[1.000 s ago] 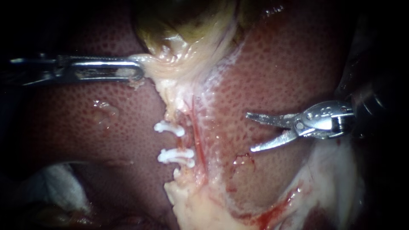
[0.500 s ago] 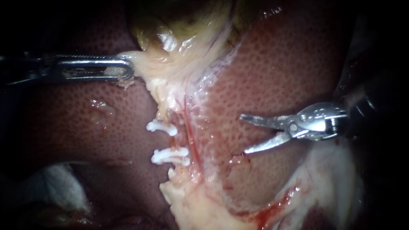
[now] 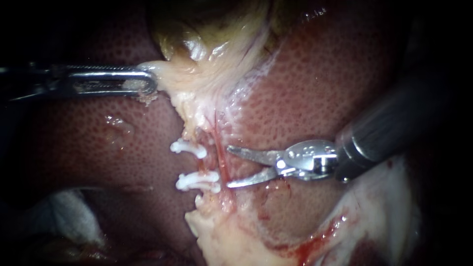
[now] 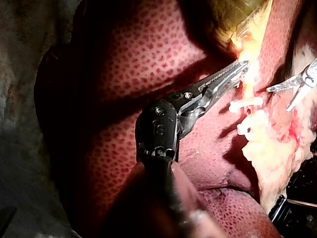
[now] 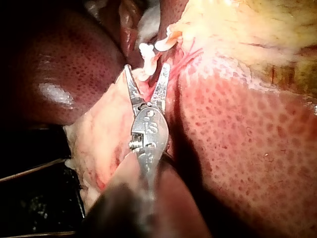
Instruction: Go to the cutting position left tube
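Our right instrument has its jaws spread wide and grips nothing (the tips sit right at the thin red tube). We see the left tube just ahead of those tips, past the red one. It carries two white clips, an upper clip and a lower clip, one roughly ahead of each jaw. Our left instrument is well apart, its jaws clamped on pale gallbladder tissue. The liver lies under both.

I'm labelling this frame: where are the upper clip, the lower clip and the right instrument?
upper clip (image 3: 188, 148): endoscope view, middle of its white body.
lower clip (image 3: 197, 181): endoscope view, middle of its white body.
right instrument (image 3: 229, 166): endoscope view, midway between its open jaw tips.
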`<state>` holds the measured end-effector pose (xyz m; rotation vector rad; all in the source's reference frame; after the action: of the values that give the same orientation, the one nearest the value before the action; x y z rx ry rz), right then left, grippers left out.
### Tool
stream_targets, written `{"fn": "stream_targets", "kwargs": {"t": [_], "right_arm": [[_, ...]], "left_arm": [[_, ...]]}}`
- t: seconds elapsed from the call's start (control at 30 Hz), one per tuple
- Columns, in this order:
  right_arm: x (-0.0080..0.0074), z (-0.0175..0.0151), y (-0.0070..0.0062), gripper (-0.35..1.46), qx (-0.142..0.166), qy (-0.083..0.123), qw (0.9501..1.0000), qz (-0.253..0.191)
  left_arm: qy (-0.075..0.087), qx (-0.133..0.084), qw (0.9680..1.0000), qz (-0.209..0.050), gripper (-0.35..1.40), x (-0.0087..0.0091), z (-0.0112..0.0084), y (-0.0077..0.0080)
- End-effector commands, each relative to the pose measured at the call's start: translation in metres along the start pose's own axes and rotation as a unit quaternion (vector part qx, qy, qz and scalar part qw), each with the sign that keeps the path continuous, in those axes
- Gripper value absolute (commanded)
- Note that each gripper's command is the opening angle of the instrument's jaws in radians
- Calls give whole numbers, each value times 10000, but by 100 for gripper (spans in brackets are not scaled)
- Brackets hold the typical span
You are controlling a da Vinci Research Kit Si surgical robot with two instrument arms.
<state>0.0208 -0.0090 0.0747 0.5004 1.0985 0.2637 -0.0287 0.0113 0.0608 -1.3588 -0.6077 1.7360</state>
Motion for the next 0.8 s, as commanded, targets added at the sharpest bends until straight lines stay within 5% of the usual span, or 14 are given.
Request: {"fn": "stream_targets", "kwargs": {"t": [0.03, 0.3, 0.63, 0.8], "right_arm": [[-3, 5, 1, 143, 33, -19, 10000, 37], [-18, 40, 5, 143, 175, -119, 9996, 181], [-11, 59, 11, 143, 310, -199, 9984, 434], [-7, 66, 13, 143, 391, -414, 9965, 612]], "left_arm": [[-2, 3, 10000, 6, -35, 0, 0, 0], [-6, -8, 10000, 7, -35, 0, 1, 1], [-9, -15, 10000, 7, -35, 0, 2, 3], [-12, -25, 10000, 7, -35, 0, 3, 4]]}}
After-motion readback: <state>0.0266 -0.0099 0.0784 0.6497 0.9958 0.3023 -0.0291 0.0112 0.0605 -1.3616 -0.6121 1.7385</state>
